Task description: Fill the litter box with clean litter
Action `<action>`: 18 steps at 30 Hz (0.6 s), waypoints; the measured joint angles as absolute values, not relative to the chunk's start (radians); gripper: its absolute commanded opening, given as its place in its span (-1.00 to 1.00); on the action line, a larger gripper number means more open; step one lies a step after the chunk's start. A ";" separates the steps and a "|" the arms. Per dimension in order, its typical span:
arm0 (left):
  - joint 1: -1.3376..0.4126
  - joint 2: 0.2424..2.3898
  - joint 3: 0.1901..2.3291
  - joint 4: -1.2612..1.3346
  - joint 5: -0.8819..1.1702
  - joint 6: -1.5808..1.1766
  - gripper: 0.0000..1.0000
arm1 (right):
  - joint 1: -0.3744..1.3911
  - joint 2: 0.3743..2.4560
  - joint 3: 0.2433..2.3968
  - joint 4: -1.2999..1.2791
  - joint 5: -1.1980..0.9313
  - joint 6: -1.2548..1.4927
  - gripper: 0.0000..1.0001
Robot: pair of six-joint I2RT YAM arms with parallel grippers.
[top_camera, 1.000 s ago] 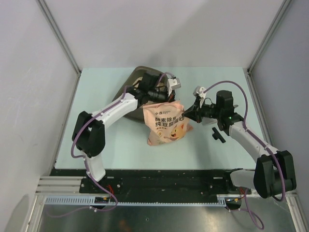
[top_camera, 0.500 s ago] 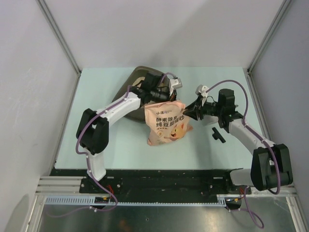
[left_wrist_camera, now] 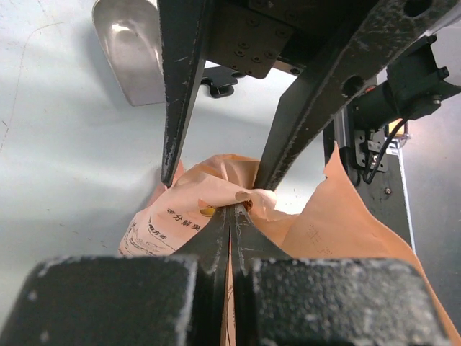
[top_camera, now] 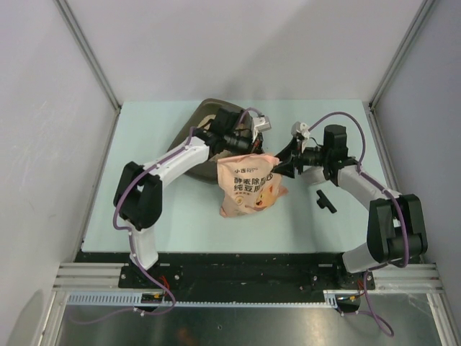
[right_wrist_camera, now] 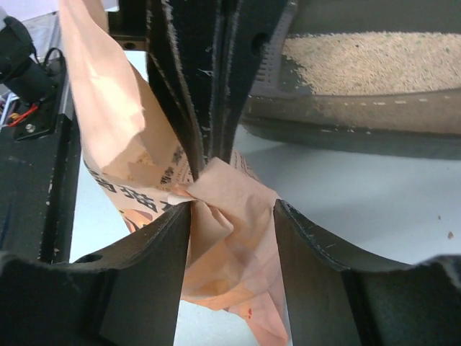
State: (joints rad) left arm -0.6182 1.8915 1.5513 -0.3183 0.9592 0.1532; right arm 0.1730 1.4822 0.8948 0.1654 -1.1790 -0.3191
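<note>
Top view: bag (top_camera: 248, 186) hung between 2 arms near bench centre, on the near side of box (top_camera: 204, 109). The box sat toward the far edge, left of centre, partly under the left arm. Left gripper (top_camera: 243, 150) pinched the bag's top edge, right gripper (top_camera: 278, 170) was opening at its right edge.

Left wrist: jaws clamped flat on a thin fold of bag film. Scoop (left_wrist_camera: 133, 50) lay on the bench beyond.

Right wrist: jaws half open around a crumpled bag corner. Litter (right_wrist_camera: 360, 61) lay in the box, with a few grains on the bench.

Risks:
- The left hold was on thin film, so the load could slip 1 corner free and drop the bag.
- The bag top looked only level with the box's near rim, so tipping from here could spill onto the bench.
- Arms pulling apart could tear the film.
</note>
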 measured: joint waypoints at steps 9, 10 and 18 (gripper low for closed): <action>-0.609 1.896 1.560 -0.326 1.006 0.128 -1.00 | 0.176 1.483 0.921 0.156 -1.271 -0.339 0.23; -0.609 1.896 1.560 -0.327 1.010 0.128 -1.00 | 0.176 1.485 0.925 0.147 -1.276 -0.355 0.23; -0.606 1.896 1.560 -0.344 1.027 0.128 -1.00 | 0.195 1.559 0.941 0.130 -1.310 -0.427 0.24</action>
State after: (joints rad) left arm -0.6056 1.8957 1.5600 -0.3443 1.0271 0.1276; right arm 0.1951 1.5589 0.9409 0.1303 -1.3098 -0.4274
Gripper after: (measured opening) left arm 0.003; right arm 0.614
